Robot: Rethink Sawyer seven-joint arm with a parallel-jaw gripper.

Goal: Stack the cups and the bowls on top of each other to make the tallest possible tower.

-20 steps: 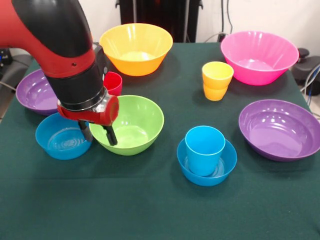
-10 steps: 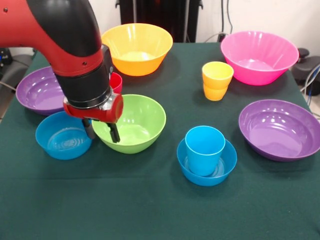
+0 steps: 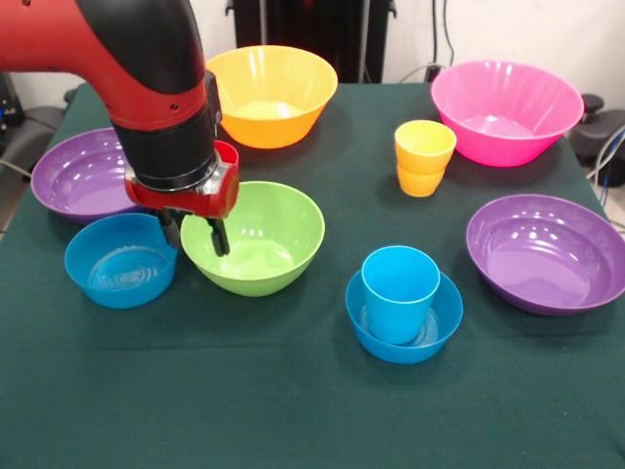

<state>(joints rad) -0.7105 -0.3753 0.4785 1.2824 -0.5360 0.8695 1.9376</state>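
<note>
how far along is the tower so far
Barely started: only the blue cup stands in a small blue bowl. In hand: nothing; the gripper straddles the lime green bowl rim, open. Left: other blue bowl, purple bowls, orange, pink, two cups.

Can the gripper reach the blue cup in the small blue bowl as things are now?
Probably yes. The blue cup stands upright in its blue bowl with nothing above it, but the gripper is open at the green bowl rim and must move over first.
</note>
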